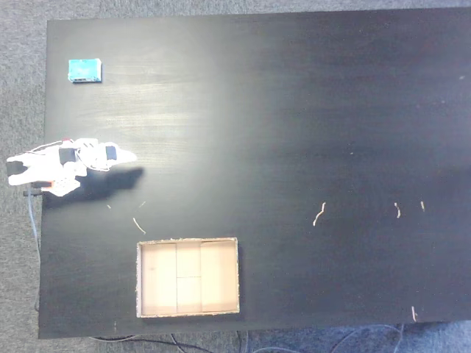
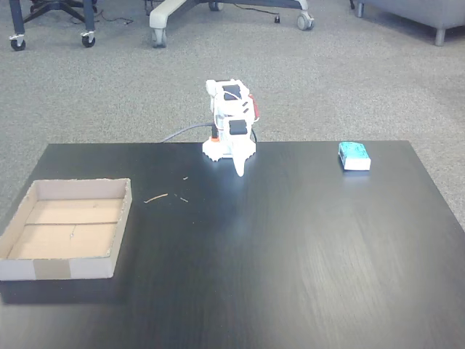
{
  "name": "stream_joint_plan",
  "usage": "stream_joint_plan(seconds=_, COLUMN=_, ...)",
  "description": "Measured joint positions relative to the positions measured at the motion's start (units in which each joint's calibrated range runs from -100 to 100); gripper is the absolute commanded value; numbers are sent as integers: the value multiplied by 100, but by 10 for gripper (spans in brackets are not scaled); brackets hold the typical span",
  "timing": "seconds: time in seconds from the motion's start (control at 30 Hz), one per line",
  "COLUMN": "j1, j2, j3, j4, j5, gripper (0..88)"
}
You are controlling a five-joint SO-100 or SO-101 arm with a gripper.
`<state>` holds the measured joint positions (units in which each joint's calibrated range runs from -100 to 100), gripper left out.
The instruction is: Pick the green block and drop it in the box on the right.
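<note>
Nothing looks done yet. The shallow tan cardboard box [image 2: 69,227] sits empty at the black table's [image 2: 290,247] near left corner in a fixed view. At the far edge, the folded white arm's gripper [image 2: 238,169] holds nothing; it is shut. The small cyan-turquoise green block [image 2: 354,155] lies untouched near the far right corner.

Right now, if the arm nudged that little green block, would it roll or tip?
Probably neither: the green block looks flat-sided and low, lying broad-face down, so it should slide on the smooth dark table. It looks rigid and probably light for its size. The gripper is well away from it.
</note>
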<state>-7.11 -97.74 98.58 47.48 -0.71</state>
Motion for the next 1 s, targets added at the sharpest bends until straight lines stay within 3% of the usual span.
stream_joint_plan(seconds=0.83, j1=-30, j2=0, j3=-18, j4=-105, j5=230, gripper=1)
stream_joint_plan(seconds=0.93, j1=-240, j2=602, j3=-1513, j4=427, j5=244, gripper=1)
stream_joint_plan(seconds=0.97, j1=-546, j2=1178, j3=-2501, j4=838, j5=259, gripper=19)
stream_joint_plan(seconds=1.0, j1=-951, j2=1746, j3=-3543, j4=1144, j5=313, gripper=89)
